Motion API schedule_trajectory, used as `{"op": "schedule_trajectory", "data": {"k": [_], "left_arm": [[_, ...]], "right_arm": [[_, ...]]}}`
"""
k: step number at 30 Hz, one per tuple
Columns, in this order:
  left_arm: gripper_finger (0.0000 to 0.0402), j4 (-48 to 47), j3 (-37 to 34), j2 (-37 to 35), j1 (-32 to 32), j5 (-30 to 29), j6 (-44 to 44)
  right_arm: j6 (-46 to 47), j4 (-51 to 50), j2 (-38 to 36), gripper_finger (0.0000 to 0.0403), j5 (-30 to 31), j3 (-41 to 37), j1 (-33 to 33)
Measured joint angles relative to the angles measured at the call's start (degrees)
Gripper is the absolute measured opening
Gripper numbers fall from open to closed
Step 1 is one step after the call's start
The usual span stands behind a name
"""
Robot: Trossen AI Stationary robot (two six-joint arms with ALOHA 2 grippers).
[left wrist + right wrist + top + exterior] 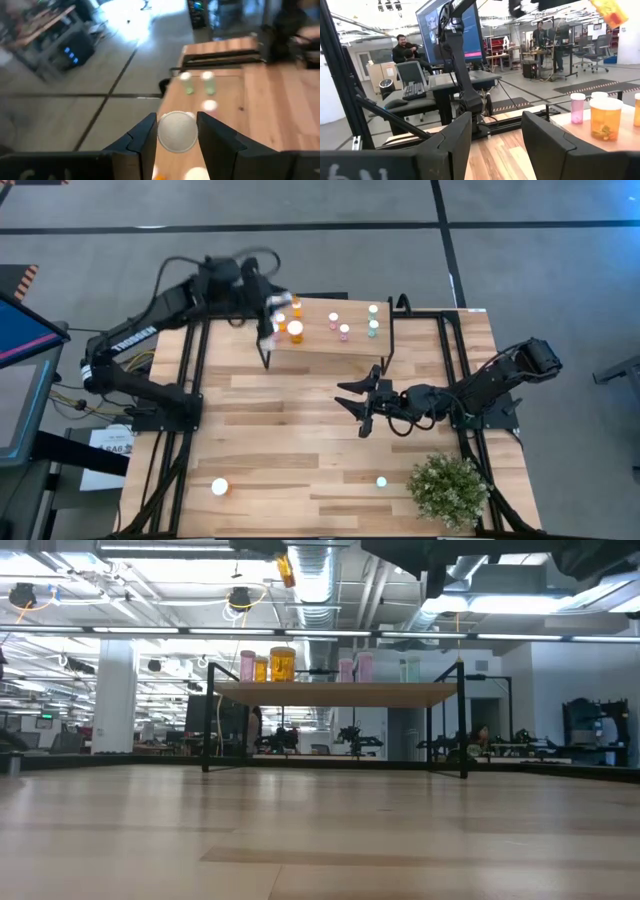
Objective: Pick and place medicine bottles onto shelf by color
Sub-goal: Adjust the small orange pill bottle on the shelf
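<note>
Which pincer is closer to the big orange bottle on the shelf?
Left. The left pincer hovers just beside the big orange bottle, over the shelf's end; the right pincer sits off the shelf, over the table.

You have a wooden table carrying the shelf, a plant, an orange bottle and a teal bottle. On the shelf stand orange bottles, pink bottles and teal bottles, mostly grouped by colour.
</note>
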Motion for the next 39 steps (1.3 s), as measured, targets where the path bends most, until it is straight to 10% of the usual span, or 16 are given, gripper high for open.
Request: {"op": "schedule_trajectory", "data": {"k": [39], "left_arm": [[0.0119,-4.10,-5.09,11.26,21.08,12.94,0.62]], "right_arm": [[2.78,-2.51,0.03,0.0196,-0.50,0.00,-0.96]]}}
